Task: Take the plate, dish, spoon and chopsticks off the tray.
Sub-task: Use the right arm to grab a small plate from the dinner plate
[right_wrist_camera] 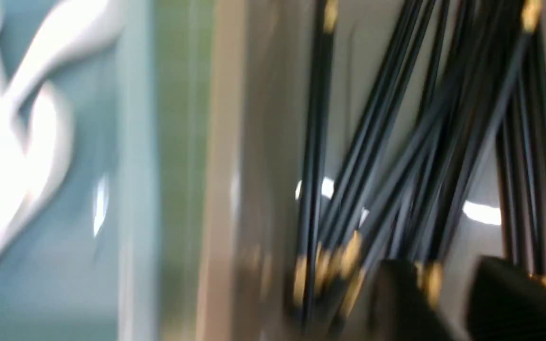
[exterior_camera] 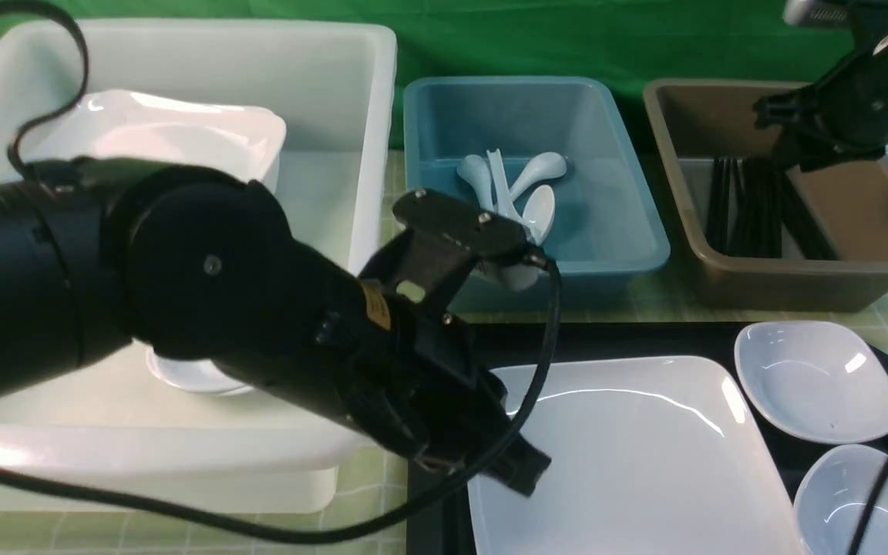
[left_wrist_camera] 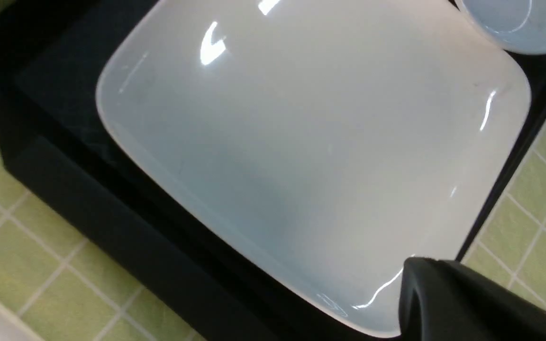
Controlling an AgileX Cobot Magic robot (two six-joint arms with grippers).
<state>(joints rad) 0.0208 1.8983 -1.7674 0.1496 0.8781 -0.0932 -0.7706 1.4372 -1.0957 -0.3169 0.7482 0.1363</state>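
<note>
The big white plate [exterior_camera: 637, 447] lies on the black tray [exterior_camera: 606, 336], with two small white dishes [exterior_camera: 818, 381] [exterior_camera: 868, 501] beside it at the right. My left gripper [exterior_camera: 525, 472] is shut and empty, its tips well above the plate's left part. In the left wrist view its dark fingers [left_wrist_camera: 443, 303] reach over the plate [left_wrist_camera: 301, 142] at one corner. My right gripper [exterior_camera: 787, 154] hangs over the brown tub. In the blurred right wrist view it [right_wrist_camera: 448, 272] shows a gap between its fingers above several black chopsticks [right_wrist_camera: 386, 142]. White spoons [exterior_camera: 521, 189] lie in the teal tub.
A big white tub [exterior_camera: 321, 92] at the left holds white plates and a dish. The teal tub [exterior_camera: 629, 231] stands in the middle and the brown tub [exterior_camera: 798, 277] at the right, both behind the tray. A green checked cloth [exterior_camera: 367, 478] covers the table.
</note>
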